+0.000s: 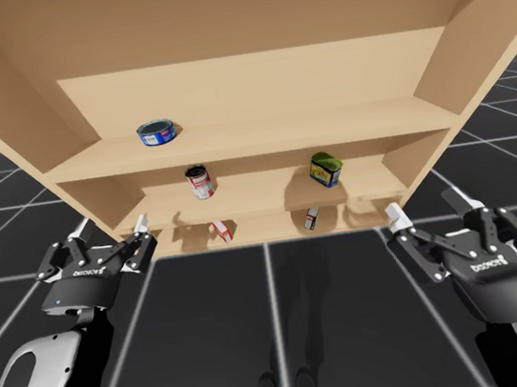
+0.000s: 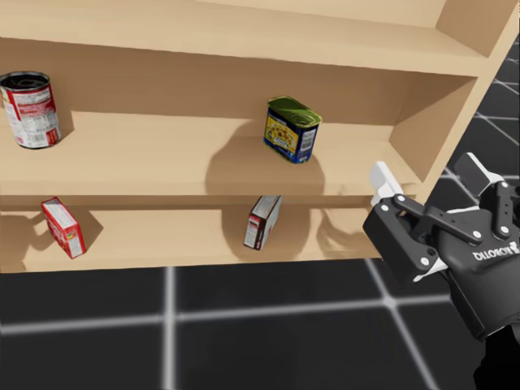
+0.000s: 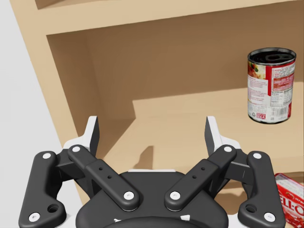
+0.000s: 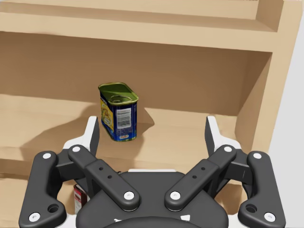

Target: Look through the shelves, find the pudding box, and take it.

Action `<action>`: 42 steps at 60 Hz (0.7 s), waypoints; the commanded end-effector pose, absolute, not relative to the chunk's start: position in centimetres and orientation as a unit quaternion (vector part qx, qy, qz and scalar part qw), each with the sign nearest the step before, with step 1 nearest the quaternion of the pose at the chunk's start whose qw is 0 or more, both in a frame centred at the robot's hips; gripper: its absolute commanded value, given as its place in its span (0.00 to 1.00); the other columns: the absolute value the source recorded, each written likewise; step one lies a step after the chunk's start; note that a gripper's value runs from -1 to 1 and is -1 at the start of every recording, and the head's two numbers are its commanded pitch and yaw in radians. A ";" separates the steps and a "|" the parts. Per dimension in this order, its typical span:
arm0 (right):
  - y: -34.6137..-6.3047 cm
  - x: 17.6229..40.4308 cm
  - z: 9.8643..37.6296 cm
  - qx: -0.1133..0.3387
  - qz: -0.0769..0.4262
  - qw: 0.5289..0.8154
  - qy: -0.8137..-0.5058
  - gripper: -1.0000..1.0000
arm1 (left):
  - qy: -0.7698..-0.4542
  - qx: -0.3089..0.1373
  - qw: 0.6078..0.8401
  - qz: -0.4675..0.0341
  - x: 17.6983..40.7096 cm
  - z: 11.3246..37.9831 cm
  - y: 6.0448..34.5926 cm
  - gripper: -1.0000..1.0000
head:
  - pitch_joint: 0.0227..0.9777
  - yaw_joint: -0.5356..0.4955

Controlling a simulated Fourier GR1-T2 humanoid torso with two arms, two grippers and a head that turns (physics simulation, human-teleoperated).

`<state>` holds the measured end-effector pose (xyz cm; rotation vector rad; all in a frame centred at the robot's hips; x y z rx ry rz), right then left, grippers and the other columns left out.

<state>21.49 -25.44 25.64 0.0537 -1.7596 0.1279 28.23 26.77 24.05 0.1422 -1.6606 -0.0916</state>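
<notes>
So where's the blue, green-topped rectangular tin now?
In the high view, the blue, green-topped rectangular tin sits on the middle shelf, right half, above the dark slim box and right of the red-and-white round can.

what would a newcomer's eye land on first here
Probably the big wooden shelf unit with its scattered groceries: a blue round can on the top shelf, a red-and-white can and a green-topped blue rectangular can on the middle one. Next, the black left gripper and right gripper, both open, in front of it.
</notes>
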 end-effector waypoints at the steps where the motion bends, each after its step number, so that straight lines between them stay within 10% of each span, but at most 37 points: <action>1: -24.4 19.2 25.0 0.080 0.084 0.660 -0.742 0.00 | -0.735 0.057 0.675 -0.039 28.2 24.0 26.8 0.00 | 0.70 0.30; 19: -23.2 18.4 21.1 0.149 0.158 0.689 -0.691 0.00 | -0.733 0.053 0.677 -0.038 28.3 24.0 26.8 0.00 | 0.70 0.28; 42: -21.6 23.4 16.7 0.143 0.174 0.713 -0.664 0.00 | -0.735 0.057 0.675 -0.039 28.3 23.9 26.8 0.00 | 0.70 0.28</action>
